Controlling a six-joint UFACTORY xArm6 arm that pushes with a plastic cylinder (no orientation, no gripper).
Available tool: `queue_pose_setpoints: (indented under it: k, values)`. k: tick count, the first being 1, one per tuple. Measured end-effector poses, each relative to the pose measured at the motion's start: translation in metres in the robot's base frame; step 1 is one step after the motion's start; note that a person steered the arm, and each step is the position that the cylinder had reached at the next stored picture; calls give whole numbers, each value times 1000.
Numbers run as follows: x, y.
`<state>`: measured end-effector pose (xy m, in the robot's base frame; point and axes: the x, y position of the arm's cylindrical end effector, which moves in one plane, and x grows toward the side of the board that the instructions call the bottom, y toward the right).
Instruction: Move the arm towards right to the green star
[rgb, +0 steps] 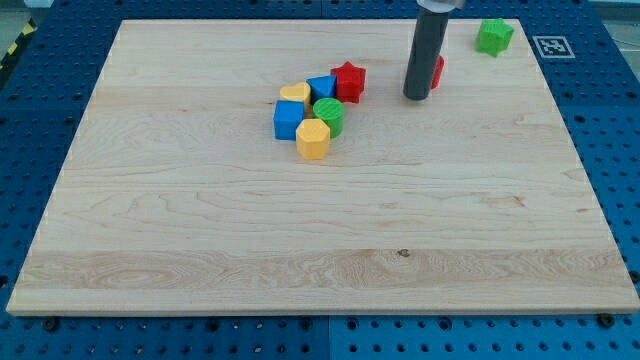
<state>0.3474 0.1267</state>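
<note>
The green star (494, 36) lies near the board's top right corner. My tip (416, 96) is the lower end of a dark rod that comes down from the view's top. It stands well to the left of and below the green star. A red block (437, 71) sits right behind the rod and is mostly hidden by it.
A cluster lies left of my tip: a red star (349, 80), a blue block (321, 88), a yellow block (294, 95), a green cylinder (329, 115), a blue cube (289, 120) and a yellow hexagon (313, 138). The wooden board (320, 240) sits on a blue perforated table.
</note>
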Motion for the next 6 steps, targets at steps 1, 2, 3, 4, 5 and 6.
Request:
queue_pose_setpoints:
  k: [1, 2, 3, 4, 5, 6]
  values:
    - [0, 23]
    - [0, 52]
    - [-10, 79]
    - [-13, 94]
    - [-14, 88]
    - [-2, 81]
